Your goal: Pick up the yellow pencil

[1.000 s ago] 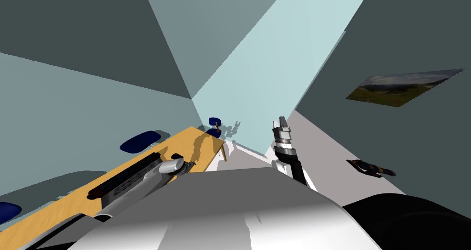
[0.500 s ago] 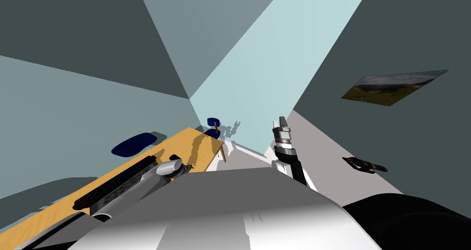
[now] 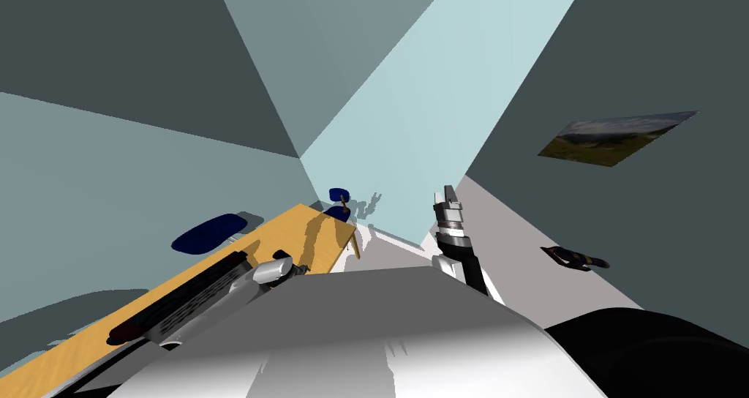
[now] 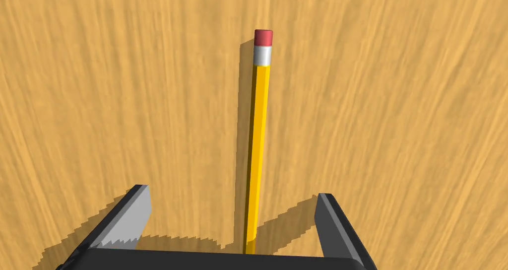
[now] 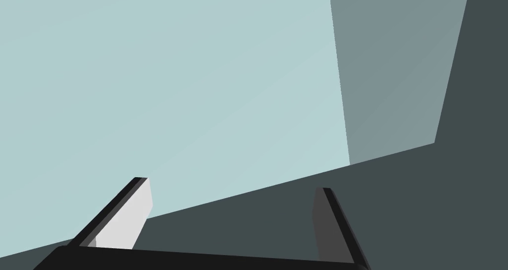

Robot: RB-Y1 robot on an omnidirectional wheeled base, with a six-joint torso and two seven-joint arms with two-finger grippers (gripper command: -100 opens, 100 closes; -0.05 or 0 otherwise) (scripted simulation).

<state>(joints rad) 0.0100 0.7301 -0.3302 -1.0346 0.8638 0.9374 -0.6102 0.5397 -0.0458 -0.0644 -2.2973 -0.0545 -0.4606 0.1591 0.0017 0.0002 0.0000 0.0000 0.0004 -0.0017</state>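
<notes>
the robot is turning slightly where it is standing: over the last second the whole head view is sliding one way, the wall picture (image 3: 614,137) and the blue chair (image 3: 207,233) drifting together, so this is its own move and not the things'. against its chest the left arm is hardly shifting, reaching over the tan wooden counter (image 3: 322,229) just past the end of a dark keyboard-like slab (image 3: 179,298), near the counter's robot-side edge. the left end effector (image 4: 233,195) is hanging low over the counter with its fingers standing apart and gripping nothing. the yellow pencil (image 4: 258,143) is lying flat on the counter between them, its tip end running under the dark body and its red eraser (image 4: 263,36) pointing away towards a counter edge. this looks like a final lining-up: the fingers are already straddling the shaft, so the next step is probably lowering and closing across it. the right end effector (image 3: 446,194) is idling raised beyond the counter's far end, fingers apart and empty.
</notes>
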